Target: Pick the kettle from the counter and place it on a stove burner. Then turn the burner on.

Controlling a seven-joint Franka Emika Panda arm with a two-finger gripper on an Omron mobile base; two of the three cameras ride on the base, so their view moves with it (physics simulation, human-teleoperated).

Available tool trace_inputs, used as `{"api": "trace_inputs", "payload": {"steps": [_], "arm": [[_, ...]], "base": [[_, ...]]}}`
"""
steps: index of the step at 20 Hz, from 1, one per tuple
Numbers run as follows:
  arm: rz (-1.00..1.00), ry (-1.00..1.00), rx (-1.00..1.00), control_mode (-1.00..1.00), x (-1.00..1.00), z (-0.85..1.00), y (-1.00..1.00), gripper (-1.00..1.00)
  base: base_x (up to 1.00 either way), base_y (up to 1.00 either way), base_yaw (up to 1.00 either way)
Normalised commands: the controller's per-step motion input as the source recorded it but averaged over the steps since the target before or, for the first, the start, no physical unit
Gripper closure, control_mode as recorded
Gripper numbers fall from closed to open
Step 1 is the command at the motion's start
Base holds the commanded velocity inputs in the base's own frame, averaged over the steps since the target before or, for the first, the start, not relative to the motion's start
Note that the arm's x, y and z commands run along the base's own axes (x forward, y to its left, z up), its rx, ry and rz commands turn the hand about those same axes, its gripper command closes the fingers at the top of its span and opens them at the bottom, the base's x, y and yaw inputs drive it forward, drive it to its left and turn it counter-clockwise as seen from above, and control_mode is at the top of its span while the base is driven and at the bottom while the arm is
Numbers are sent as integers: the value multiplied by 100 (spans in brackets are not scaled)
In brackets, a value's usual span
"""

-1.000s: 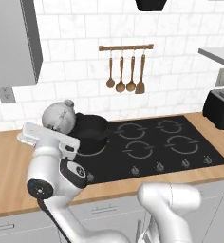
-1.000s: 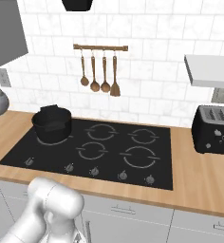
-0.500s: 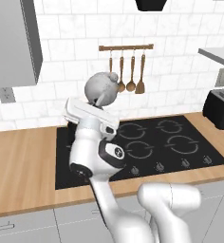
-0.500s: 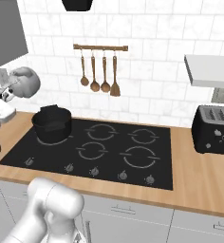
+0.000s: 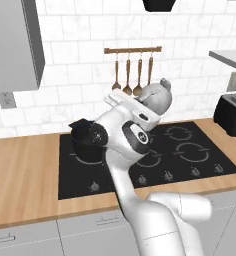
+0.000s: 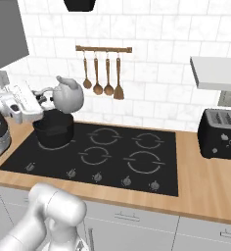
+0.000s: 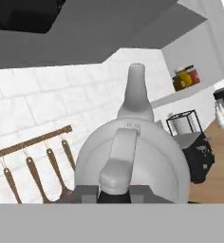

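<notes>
wooden counter point(image 6: 205, 182) with toaster point(image 6: 220, 133)

Silver-white kettle point(image 6: 68, 95) tipped sideways, held aloft above the stove.

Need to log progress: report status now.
Pincer shut on kettle. Kettle airborne above the stove, right of the black pot on the rear-left burner. Other burners free.

kettle point(image 6: 68, 96): smooth silver metal | counter point(image 5: 25, 180): matt grained wood
</notes>
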Motion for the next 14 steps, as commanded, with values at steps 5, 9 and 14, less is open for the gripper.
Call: {"api": "trace_inputs", "payload": {"steps": [5,9,14], "arm": [[-29,49,14,-100,27,-13,-100,100],[-16,55,24,-100,41,-16,-100,100],[-9,44,42,-100,26,-44,-100,100]], "base": [[0,0,0],[0,0,0],[0,0,0]]}}
